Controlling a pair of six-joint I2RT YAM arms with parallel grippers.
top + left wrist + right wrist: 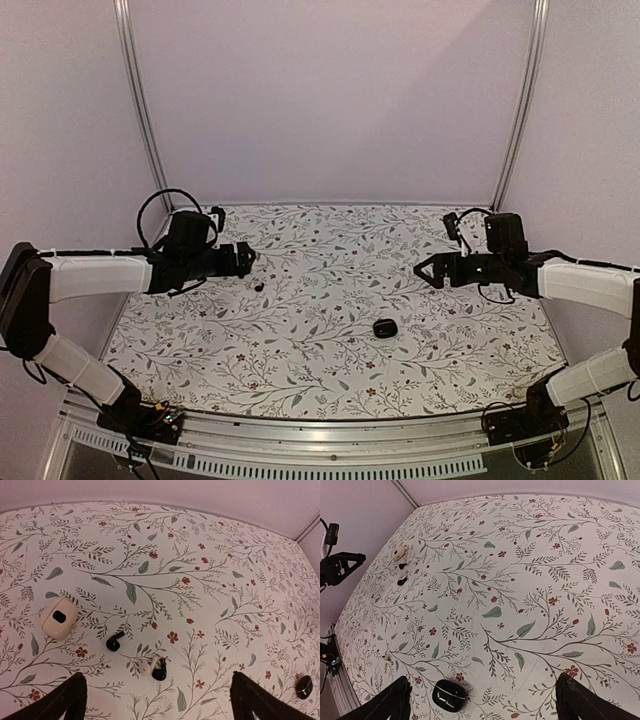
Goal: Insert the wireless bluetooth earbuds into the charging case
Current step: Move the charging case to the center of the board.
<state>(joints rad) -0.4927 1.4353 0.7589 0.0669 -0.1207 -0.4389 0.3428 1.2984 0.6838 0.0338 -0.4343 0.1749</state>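
Earbuds [115,641] are lying loose on the floral table [320,250] near the left gripper [243,260], which is hanging wide open and empty. The charging case [385,327] is sitting well apart, nearer the right gripper [424,270], also wide and empty; probably each arm is serving its own side.

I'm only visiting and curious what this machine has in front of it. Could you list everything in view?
charging case: one, black, right of the table's centre.
black earbuds: two, loose on the left side; the second lies against a small white piece.
small white piece: one, too small to identify.
white rounded box: one, cream with a dark mark on top, beside the earbuds.
table: one, white with leaf-and-flower print.
left gripper: open, empty.
right gripper: open, empty.
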